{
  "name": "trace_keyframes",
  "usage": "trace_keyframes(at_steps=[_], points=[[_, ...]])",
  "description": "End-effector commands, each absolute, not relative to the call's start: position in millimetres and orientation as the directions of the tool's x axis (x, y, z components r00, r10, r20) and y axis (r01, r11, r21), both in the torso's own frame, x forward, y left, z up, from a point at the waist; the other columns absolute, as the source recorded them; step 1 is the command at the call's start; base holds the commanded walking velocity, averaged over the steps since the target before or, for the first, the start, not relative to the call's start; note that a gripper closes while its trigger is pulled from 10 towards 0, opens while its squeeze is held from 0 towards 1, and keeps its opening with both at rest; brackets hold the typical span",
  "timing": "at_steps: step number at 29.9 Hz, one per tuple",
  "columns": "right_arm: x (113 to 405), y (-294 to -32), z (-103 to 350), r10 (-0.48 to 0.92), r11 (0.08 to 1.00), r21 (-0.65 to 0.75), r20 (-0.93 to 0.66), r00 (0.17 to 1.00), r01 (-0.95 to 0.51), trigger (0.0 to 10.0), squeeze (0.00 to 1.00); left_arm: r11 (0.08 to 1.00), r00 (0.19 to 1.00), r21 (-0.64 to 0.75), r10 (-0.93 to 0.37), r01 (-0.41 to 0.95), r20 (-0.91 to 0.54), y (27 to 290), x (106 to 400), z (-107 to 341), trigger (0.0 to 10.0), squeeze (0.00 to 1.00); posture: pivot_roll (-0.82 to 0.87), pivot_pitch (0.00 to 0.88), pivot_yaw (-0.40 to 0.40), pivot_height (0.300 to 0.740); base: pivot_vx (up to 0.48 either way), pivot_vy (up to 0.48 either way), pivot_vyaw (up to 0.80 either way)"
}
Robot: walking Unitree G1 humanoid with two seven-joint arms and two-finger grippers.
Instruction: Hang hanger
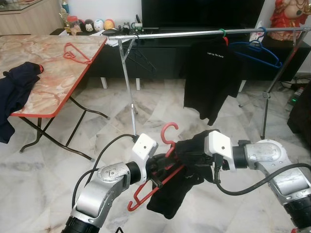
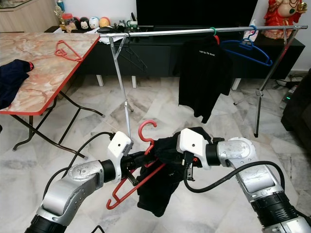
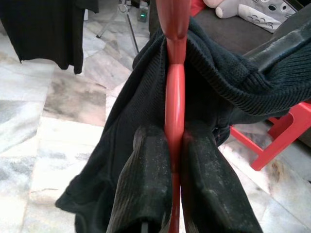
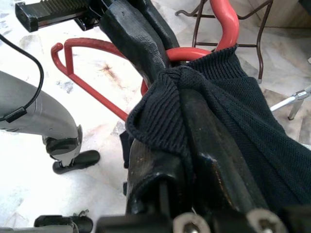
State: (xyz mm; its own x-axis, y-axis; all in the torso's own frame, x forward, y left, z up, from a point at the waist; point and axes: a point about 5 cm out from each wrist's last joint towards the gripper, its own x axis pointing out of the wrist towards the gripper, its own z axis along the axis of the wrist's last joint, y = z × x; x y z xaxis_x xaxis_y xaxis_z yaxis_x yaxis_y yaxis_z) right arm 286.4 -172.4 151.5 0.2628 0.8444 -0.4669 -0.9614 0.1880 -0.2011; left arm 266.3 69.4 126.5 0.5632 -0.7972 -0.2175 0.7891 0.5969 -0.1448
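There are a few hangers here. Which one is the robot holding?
The red plastic hanger with the dark knitted garment draped on it, pinched by the left gripper. Another red hanger lies on the table; the blue hanger hangs on the rail.

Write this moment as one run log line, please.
left gripper: shut on red plastic hanger | right gripper: shut on dark knit garment | silver rail: not reached

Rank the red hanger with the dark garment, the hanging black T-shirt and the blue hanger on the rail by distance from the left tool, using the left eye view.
1. Red hanger, clamped in the left tool.
2. Black T-shirt, on the rail ahead, to the right.
3. Blue hanger, farther right along the rail.
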Motion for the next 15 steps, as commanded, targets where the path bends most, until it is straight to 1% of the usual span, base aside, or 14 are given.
trace_keyframes(at_steps=[1,4,6,7,8,10,11,12,15], points=[[281.5,-167.4,152.3,0.849,0.131,-0.193,-0.485,0.211,-0.972,10.0,0.00,0.602,0.588,-0.095,-0.796,0.792,-0.141,71.1,272.0,142.8,10.0,0.00,-0.06,0.000,-0.006,0.740,0.000,0.000,0.00],[280.9,-167.4,153.0,0.848,0.126,-0.192,-0.488,0.206,-0.973,10.0,0.00,0.613,0.600,-0.093,-0.788,0.784,-0.135,72.9,273.7,143.2,10.0,0.00,-0.06,0.000,-0.009,0.740,0.000,0.000,0.00],[281.3,-168.6,153.3,0.841,0.126,-0.195,-0.500,0.209,-0.973,10.0,0.02,0.624,0.612,-0.089,-0.780,0.776,-0.127,74.4,276.1,144.4,10.0,0.00,-0.06,0.000,-0.010,0.740,0.000,0.000,0.00],[281.6,-169.5,153.4,0.838,0.125,-0.195,-0.504,0.209,-0.973,10.0,0.09,0.635,0.625,-0.088,-0.771,0.767,-0.118,75.1,278.1,145.4,10.0,0.00,-0.06,0.000,-0.011,0.740,0.000,0.000,0.00],[281.9,-170.0,153.6,0.837,0.128,-0.197,-0.504,0.212,-0.972,10.0,0.21,0.647,0.638,-0.085,-0.762,0.758,-0.113,75.8,279.8,146.1,10.0,0.00,-0.06,0.000,-0.011,0.740,0.000,0.000,0.00],[282.1,-170.6,153.6,0.835,0.131,-0.197,-0.507,0.216,-0.972,10.0,0.80,0.653,0.644,-0.087,-0.757,0.753,-0.107,75.9,281.1,146.8,10.0,0.00,-0.07,0.000,-0.012,0.740,0.000,0.000,0.00],[282.1,-170.9,153.6,0.834,0.132,-0.197,-0.508,0.216,-0.972,10.0,0.80,0.654,0.646,-0.088,-0.756,0.752,-0.105,75.8,281.4,147.0,10.0,0.00,-0.07,0.000,-0.012,0.740,0.000,0.000,0.00],[281.7,-171.8,153.2,0.829,0.130,-0.195,-0.516,0.214,-0.972,10.0,1.00,0.656,0.648,-0.090,-0.755,0.750,-0.100,75.7,281.9,147.5,10.0,0.00,-0.07,0.000,-0.012,0.740,0.000,0.000,0.00],[280.4,-171.8,152.3,0.827,0.127,-0.189,-0.522,0.209,-0.974,10.0,1.00,0.658,0.651,-0.091,-0.753,0.747,-0.092,75.6,282.3,147.9,10.0,0.00,-0.07,0.000,-0.012,0.740,0.000,0.000,0.00]])
